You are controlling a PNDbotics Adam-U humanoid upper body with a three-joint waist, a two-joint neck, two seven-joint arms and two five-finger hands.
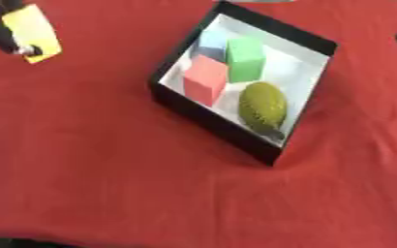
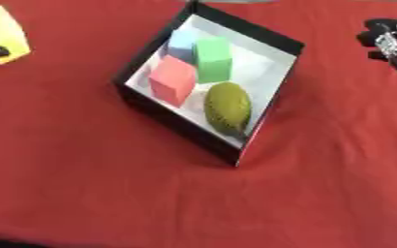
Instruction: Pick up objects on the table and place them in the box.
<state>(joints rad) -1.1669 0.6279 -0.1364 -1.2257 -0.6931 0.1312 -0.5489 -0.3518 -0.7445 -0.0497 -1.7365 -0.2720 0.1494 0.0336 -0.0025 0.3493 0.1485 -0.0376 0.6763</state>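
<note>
Red cloth (image 1: 109,169) covers the table, with wide free room in the lower half and left of the box (image 1: 204,117). At the upper left, the left hand (image 1: 3,31) has its fingers curled round a yellow block (image 1: 32,33), well apart from the box; the frame edge cuts the hand. At the upper right edge, the right hand (image 2: 390,41) is half cut off, and its fingers are open and empty. Inside the box lie a pink cube (image 1: 206,79), a green block (image 1: 246,59), a blue block (image 1: 212,43) partly hidden, and an olive oval thing (image 1: 263,105).
</note>
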